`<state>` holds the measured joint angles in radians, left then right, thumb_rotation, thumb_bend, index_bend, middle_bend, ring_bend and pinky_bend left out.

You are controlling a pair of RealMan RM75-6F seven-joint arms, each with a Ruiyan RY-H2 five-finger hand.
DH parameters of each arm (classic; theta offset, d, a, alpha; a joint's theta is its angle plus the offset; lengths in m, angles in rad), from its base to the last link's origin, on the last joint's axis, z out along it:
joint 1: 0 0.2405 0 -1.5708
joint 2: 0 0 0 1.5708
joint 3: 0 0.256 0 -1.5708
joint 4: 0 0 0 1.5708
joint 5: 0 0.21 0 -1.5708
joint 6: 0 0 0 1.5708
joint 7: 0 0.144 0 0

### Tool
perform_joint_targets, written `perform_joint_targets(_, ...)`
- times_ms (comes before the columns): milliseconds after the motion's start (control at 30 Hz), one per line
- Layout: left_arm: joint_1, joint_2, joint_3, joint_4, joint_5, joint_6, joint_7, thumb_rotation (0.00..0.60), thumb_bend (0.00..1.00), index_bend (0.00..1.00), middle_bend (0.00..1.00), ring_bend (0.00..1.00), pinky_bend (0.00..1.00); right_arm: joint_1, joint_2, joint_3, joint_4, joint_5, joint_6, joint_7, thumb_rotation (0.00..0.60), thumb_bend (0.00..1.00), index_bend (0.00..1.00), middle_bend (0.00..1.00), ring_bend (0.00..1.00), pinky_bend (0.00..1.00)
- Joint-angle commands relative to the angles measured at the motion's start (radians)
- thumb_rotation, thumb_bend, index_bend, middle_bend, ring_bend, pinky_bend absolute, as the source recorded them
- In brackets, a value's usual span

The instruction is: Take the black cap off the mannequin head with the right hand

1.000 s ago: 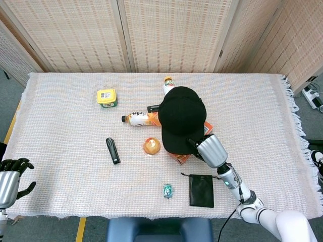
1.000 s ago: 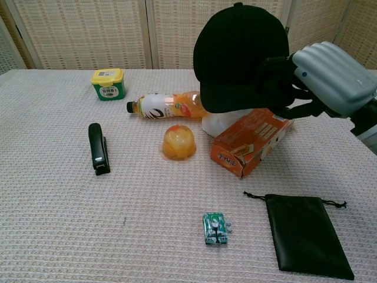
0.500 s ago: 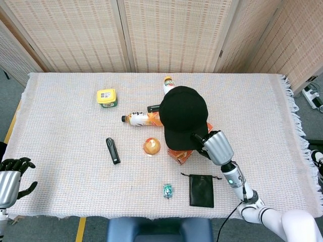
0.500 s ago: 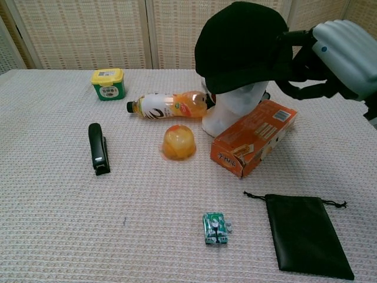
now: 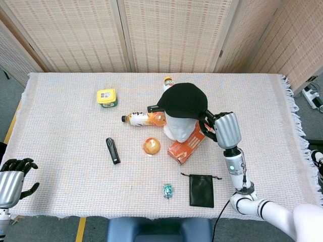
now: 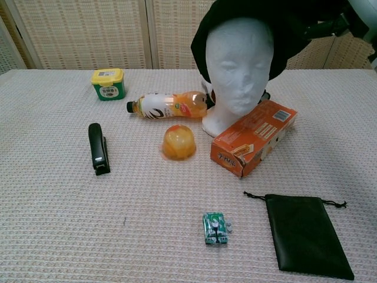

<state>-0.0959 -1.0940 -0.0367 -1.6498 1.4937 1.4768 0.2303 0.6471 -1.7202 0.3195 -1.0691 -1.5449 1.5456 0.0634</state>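
Observation:
The black cap [image 5: 183,100] is tipped up and back over the white mannequin head [image 5: 178,129], whose face [image 6: 241,65] is now bare in the chest view. My right hand [image 5: 225,129] grips the cap's right side, with its dark fingers [image 5: 209,118] on the fabric. In the chest view the cap [image 6: 283,23] fills the top edge and only a sliver of the right hand [image 6: 362,7] shows at the top right corner. My left hand [image 5: 12,179] hangs off the table's front left corner, fingers curled, holding nothing.
An orange box [image 6: 254,137] leans against the mannequin's base. An orange drink bottle [image 6: 166,105], a yellow-lidded green tub [image 6: 108,83], a black stapler [image 6: 98,147], a round orange jelly cup [image 6: 178,142], a small green toy [image 6: 215,228] and a black pouch [image 6: 303,234] lie on the tablecloth [image 6: 53,212].
My right hand has risen and moved back, lifting the cap's front up off the mannequin. The white face, covered a second ago, is now exposed. The left hand stays still.

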Motion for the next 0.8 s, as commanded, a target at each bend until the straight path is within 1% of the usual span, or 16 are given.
perform_joint_targets(33, -0.001, 0.002, 0.002, 0.0, 0.001, -0.003, 0.001, 0.6, 0.25, 0.43, 0.32, 0.3, 0.24, 0.009, 0.024, 0.025, -0.036, 0.036, -0.03, -0.014, 0.6, 0.91, 0.84, 1.0, 1.0, 1.0)
perform_joint_targets(233, -0.003, 0.002, 0.008, 0.0, 0.0, -0.013, 0.001, 0.6, 0.25, 0.43, 0.32, 0.3, 0.24, 0.024, 0.077, 0.07, -0.094, 0.106, -0.097, -0.041, 0.6, 0.91, 0.84, 1.0, 1.0, 1.0)
perform_joint_targets(467, -0.006, 0.002, 0.01, 0.0, -0.004, -0.022, 0.005, 0.6, 0.24, 0.43, 0.32, 0.3, 0.24, 0.047, 0.109, 0.11, -0.08, 0.166, -0.147, -0.063, 0.6, 0.91, 0.84, 1.0, 1.0, 1.0)
perform_joint_targets(600, -0.007, 0.003, 0.011, 0.0, -0.004, -0.024, 0.006, 0.6, 0.24, 0.42, 0.32, 0.3, 0.24, 0.053, 0.138, 0.116, -0.073, 0.195, -0.188, -0.069, 0.6, 0.91, 0.84, 1.0, 1.0, 1.0)
perform_joint_targets(800, -0.01, 0.003, 0.014, -0.003, -0.006, -0.033, 0.011, 0.6, 0.24, 0.42, 0.32, 0.3, 0.24, 0.029, 0.209, 0.095, -0.113, 0.223, -0.239, -0.083, 0.6, 0.91, 0.84, 1.0, 1.0, 1.0)
